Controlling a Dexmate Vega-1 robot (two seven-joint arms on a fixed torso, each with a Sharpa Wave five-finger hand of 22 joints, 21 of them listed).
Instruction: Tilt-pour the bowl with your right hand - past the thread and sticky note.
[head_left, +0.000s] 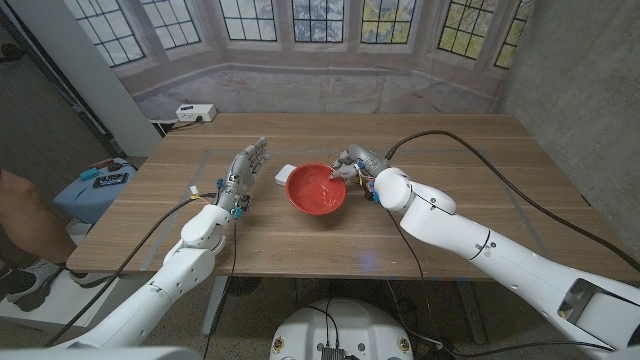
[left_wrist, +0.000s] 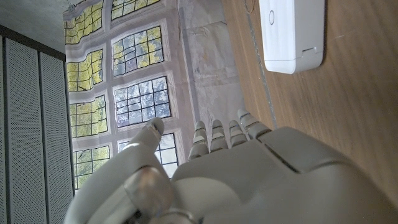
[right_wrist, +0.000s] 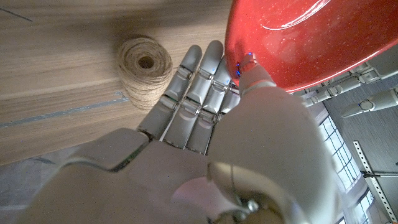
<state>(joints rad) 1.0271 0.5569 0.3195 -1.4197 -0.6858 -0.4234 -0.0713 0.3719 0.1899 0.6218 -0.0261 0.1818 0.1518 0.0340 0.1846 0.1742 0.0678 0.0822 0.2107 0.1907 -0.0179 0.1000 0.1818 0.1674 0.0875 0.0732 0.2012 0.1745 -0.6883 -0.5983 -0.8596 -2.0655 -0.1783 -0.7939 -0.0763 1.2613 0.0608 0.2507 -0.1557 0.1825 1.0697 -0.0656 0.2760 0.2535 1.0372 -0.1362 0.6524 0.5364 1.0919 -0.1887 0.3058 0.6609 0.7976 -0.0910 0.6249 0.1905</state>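
A glossy red bowl (head_left: 318, 190) is held up over the middle of the table, tipped so its inside faces me. My right hand (head_left: 353, 169) grips its right rim. In the right wrist view the thumb lies on the rim of the bowl (right_wrist: 298, 31) and the fingers of that hand (right_wrist: 249, 143) reach under it. Just beyond those fingers a spool of tan thread (right_wrist: 145, 70) lies on the wood. My left hand (head_left: 245, 172) stands upright left of the bowl, fingers straight and apart, holding nothing. A small white box (head_left: 283, 176) lies between the left hand and the bowl.
The white box (left_wrist: 292, 34) also lies to the right of my left hand (left_wrist: 249, 180). A white power box (head_left: 196, 113) sits at the table's far left corner. Cables trail from both arms. A person's leg (head_left: 25, 215) and a blue stool (head_left: 95, 190) are left of the table.
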